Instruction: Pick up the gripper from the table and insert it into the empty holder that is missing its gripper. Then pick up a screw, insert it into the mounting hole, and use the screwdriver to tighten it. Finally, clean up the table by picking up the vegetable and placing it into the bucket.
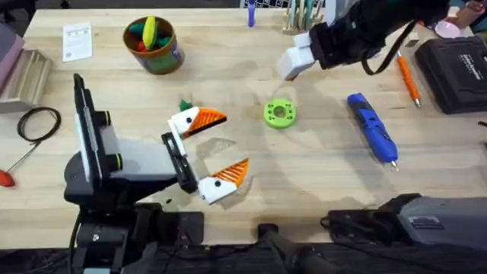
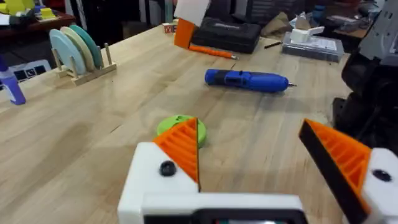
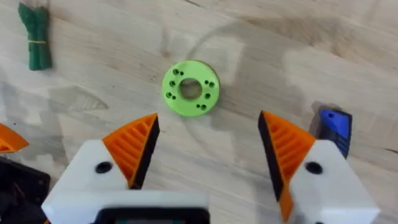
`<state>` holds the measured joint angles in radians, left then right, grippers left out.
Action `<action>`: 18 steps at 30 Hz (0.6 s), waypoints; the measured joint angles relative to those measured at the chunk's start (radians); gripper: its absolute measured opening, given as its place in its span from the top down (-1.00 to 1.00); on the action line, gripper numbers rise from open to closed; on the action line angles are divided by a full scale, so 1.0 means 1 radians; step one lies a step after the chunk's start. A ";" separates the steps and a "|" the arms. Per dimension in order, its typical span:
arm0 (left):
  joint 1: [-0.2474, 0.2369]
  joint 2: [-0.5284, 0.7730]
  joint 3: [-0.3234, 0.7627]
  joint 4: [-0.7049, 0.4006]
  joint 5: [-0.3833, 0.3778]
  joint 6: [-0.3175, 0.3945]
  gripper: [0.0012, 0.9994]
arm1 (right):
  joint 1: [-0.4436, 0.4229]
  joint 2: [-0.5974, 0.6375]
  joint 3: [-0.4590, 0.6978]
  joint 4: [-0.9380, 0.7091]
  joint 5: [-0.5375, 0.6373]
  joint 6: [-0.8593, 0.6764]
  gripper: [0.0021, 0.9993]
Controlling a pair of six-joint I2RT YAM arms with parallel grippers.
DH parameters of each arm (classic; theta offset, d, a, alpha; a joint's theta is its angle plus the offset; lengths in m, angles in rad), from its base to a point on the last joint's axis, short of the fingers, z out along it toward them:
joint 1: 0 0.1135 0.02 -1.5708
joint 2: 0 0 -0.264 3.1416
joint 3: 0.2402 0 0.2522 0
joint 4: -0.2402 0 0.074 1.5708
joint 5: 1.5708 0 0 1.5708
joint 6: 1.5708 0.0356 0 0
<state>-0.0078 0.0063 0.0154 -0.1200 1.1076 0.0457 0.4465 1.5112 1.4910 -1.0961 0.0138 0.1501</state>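
Note:
My left gripper (image 1: 215,150) hangs over the table's middle, open, with nothing between its white fingers (image 2: 158,177). Each finger carries an orange ribbed pad, and a dark screw head (image 2: 166,168) shows in the white holder. A loose gripper piece is out of view. My right gripper (image 3: 208,155) hangs open above the green disc (image 3: 190,88), also empty. The blue screwdriver (image 1: 373,128) lies to the right of the disc. The dark green vegetable (image 1: 185,104) lies just behind my left gripper's far finger. The bucket (image 1: 163,59) stands at the back left.
The bucket holds yellow and red toys. An orange pen-like tool (image 1: 407,80) and a black case (image 1: 456,72) lie at the back right. At the left edge are a black cable loop (image 1: 38,122) and a red-handled tool (image 1: 6,177). A disc rack (image 2: 78,53) stands at the back.

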 joint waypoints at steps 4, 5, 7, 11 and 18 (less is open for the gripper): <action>0.000 0.000 0.000 0.000 0.000 0.001 -0.44 | -0.008 0.000 0.000 -0.002 0.000 0.005 -0.92; 0.000 0.000 0.000 0.000 0.000 0.001 -0.14 | -0.014 0.000 0.000 -0.003 0.000 0.007 -0.92; 0.000 0.000 0.000 0.000 0.000 0.003 0.48 | -0.029 -0.003 0.000 -0.006 0.000 0.008 -0.92; 0.000 0.000 0.000 0.000 0.000 0.007 0.99 | -0.062 -0.035 -0.002 -0.036 0.000 0.010 -0.92; 0.000 0.000 0.000 0.000 0.000 0.007 0.99 | -0.160 -0.182 -0.080 -0.036 0.000 0.020 -0.92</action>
<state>-0.0078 0.0063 0.0154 -0.1200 1.1076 0.0526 0.2869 1.3294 1.4111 -1.1316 0.0143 0.1697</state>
